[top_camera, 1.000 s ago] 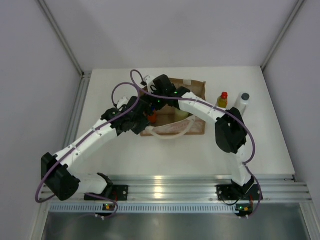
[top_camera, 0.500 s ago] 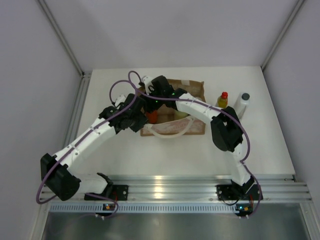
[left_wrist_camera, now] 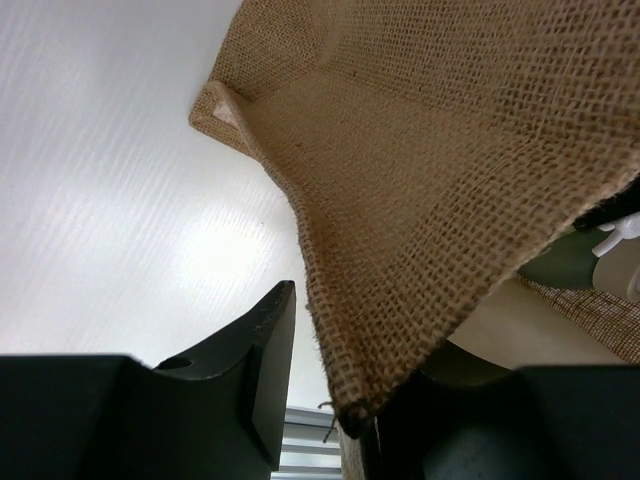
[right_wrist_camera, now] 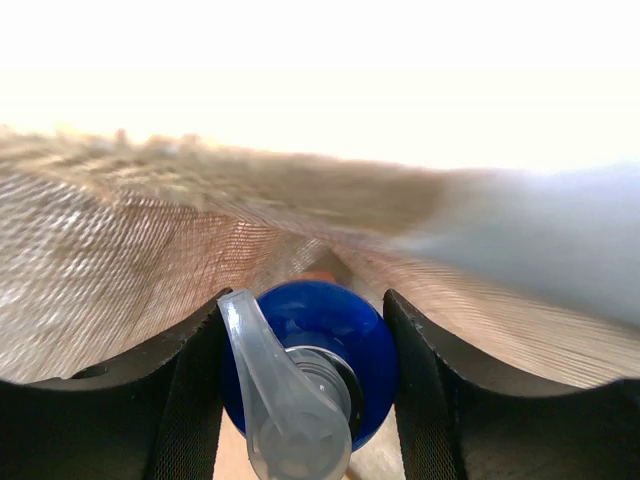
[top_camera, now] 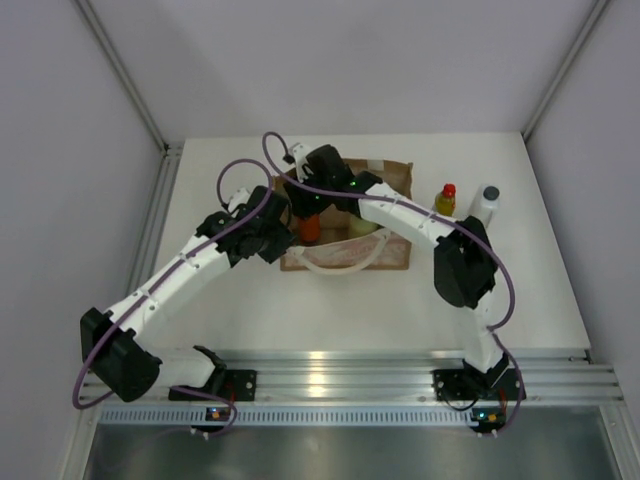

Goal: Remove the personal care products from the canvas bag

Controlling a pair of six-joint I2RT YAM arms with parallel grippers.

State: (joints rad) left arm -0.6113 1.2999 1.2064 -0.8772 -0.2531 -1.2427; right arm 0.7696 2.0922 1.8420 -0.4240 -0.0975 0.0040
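The tan canvas bag (top_camera: 385, 180) lies at the table's middle back, cream handle (top_camera: 345, 266) toward me. My left gripper (top_camera: 283, 222) is shut on the bag's left edge; the woven cloth (left_wrist_camera: 420, 180) rises from between its jaws (left_wrist_camera: 340, 385). My right gripper (top_camera: 312, 210) reaches into the bag's mouth. Its fingers (right_wrist_camera: 200, 380) press both sides of the blue top (right_wrist_camera: 335, 325) of the orange bottle (top_camera: 310, 228), which carries a clear pump (right_wrist_camera: 275, 400). A pale green bottle (top_camera: 362, 228) lies inside the bag. The yellow bottle with red cap (top_camera: 445, 200) and white bottle with grey cap (top_camera: 487, 205) stand to the bag's right.
White walls (top_camera: 60, 200) enclose the table on three sides. An aluminium rail (top_camera: 330, 375) with both arm bases runs along the near edge. Purple cables (top_camera: 240, 175) loop above the left arm beside the bag.
The right gripper's jaws have closed on the orange bottle's blue top. Both wrists shifted slightly at the bag's left end; the orange bottle sits a little farther back.
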